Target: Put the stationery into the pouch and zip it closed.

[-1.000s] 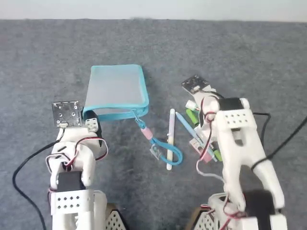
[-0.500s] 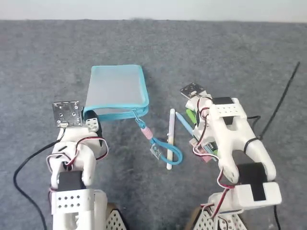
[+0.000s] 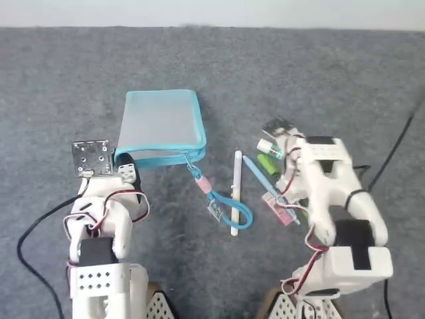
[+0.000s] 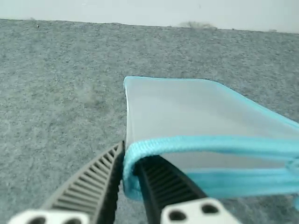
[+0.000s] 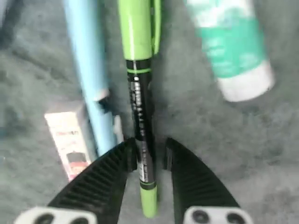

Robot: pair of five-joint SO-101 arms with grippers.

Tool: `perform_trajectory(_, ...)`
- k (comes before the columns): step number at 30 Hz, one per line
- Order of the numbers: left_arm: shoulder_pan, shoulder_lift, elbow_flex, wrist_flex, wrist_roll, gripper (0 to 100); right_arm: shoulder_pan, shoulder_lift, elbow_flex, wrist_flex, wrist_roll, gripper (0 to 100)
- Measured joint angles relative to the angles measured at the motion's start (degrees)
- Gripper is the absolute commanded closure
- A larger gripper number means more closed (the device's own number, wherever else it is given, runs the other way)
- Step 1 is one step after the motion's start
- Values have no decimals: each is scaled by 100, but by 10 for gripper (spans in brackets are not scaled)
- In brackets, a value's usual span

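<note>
Spread over a grey, felt-like tabletop [image 3: 345,80], between the two arms, all of the task's things.

Largest and furthest left: a translucent pouch [image 3: 161,126] with a teal rim, lying flat, with its mouth turned toward the arms and gaping along the near edge. Apparently empty so far. Pinned at its near left corner by the left gripper [image 4: 128,156], closed on the rim, seemingly with one finger inside the mouth and one outside. Probably held this way to keep the mouth open and to stop the pouch sliding when something is pushed in.

Trailing from the zip pull [image 3: 192,161] toward the middle, a blue strap loop [image 3: 234,207], crossed with a white pen [image 3: 236,179] lying well apart from the pouch.

Further right, low over the stationery cluster, the right gripper [image 5: 145,156], open by little more than the width of a green marker [image 5: 140,56]. Straddles the marker's dark barrel near one end, with one finger touching it and the other just clear. Lined up, by the look of it, for a squeeze and a lift, but not clamped yet.

Just beside the marker, a blue pen [image 5: 86,60] running nearly parallel. On the marker's other side, slightly apart, a glue stick [image 5: 229,42] with a green label. Smallest, touching the blue pen near its end, a pink-and-white eraser packet [image 5: 67,144].

Early in the task, judging by this: every item outside the pouch, zip undone
</note>
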Motion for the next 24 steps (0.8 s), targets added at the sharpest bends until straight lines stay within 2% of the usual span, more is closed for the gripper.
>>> perform_trajectory(8,0,0,0,0,0,987,114,9,0,-185,132,851)
perform_trajectory(17,0,0,0,0,0,987,563,9,-9,-53,844,847)
perform_trajectory(22,0,0,0,0,0,987,563,9,-9,35,897,760)
perform_trajectory(24,0,0,0,0,0,987,563,9,-9,97,958,760)
